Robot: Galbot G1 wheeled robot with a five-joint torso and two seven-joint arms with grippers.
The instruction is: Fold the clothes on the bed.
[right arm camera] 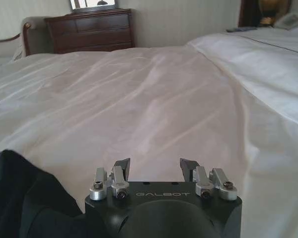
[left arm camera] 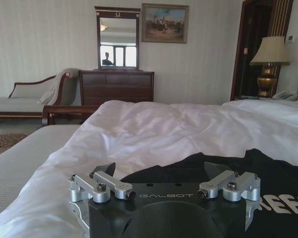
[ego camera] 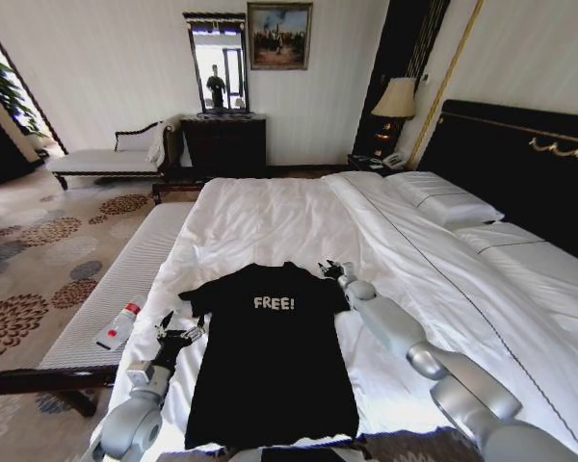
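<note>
The clothes, a black T-shirt point(ego camera: 270, 366) with white "FREE!" lettering, lie spread flat on the white bed point(ego camera: 270, 212), collar toward the far side. My left gripper point(ego camera: 178, 327) rests low on the sheet beside the shirt's left sleeve, open. In the left wrist view that gripper point(left arm camera: 161, 171) has its jaws wide apart, with the sleeve's black cloth point(left arm camera: 188, 166) just ahead of them. Open too, my right gripper point(ego camera: 329, 269) sits at the shirt's right shoulder. The right wrist view has this gripper point(right arm camera: 155, 166) above bare sheet, with the black cloth point(right arm camera: 20, 198) off to one side.
A narrow white bench point(ego camera: 125, 279) runs along the bed's left side with a white red-capped bottle point(ego camera: 118, 327) on it. Pillows point(ego camera: 443, 197) and the dark headboard point(ego camera: 520, 164) are at the right. A chaise point(ego camera: 106, 159), dresser point(ego camera: 223, 144) and lamp point(ego camera: 397, 101) stand by the far wall.
</note>
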